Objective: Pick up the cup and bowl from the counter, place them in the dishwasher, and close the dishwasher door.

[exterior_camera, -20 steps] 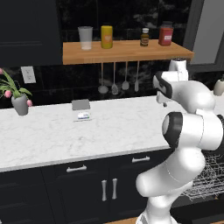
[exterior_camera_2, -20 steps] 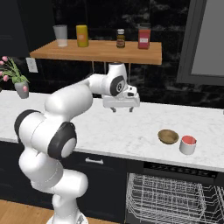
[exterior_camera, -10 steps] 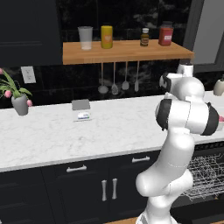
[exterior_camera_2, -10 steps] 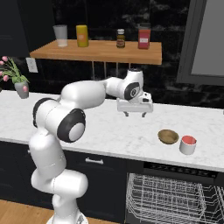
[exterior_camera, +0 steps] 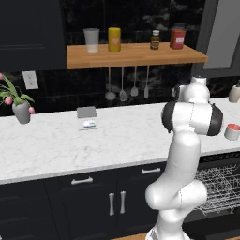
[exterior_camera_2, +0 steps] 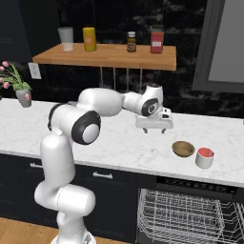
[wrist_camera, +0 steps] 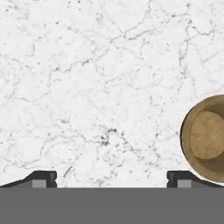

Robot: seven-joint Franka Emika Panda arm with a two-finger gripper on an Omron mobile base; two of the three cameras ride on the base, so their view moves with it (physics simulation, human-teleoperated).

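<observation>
Two dishes, a round brown bowl [exterior_camera_2: 183, 148] and a white cup [exterior_camera_2: 205, 158] with a red interior, are seen upright on the white, grey-veined marble counter [exterior_camera_2: 114, 143], mouths turned up, the cup just beside the bowl on the side nearer the counter's front edge. Neither round vessel has a long axis that can be told. The gripper [exterior_camera_2: 154, 130] is held above the bare slab, pointed straight down, its fingers spread wide and released, nothing between them; the bowl lies near it, to one side. In the hand view the bowl [wrist_camera: 204, 138] is cut by the picture's edge next to one dark fingertip [wrist_camera: 186, 178], its smooth wooden-looking inside and flat circular base shown from above. Below the counter, the dishwasher [exterior_camera_2: 190, 217] is shown with its silver wire rack [exterior_camera_2: 186, 214] in view, a grid of thin metal rods; the door itself cannot be made out. In the left base view the bowl [exterior_camera: 232, 131] is hidden behind the white arm. A wooden wall shelf [exterior_camera_2: 107, 55] bearing jars and a glass is seen above, and a potted pink-flowered plant [exterior_camera_2: 18, 88] stands far along the counter.
</observation>
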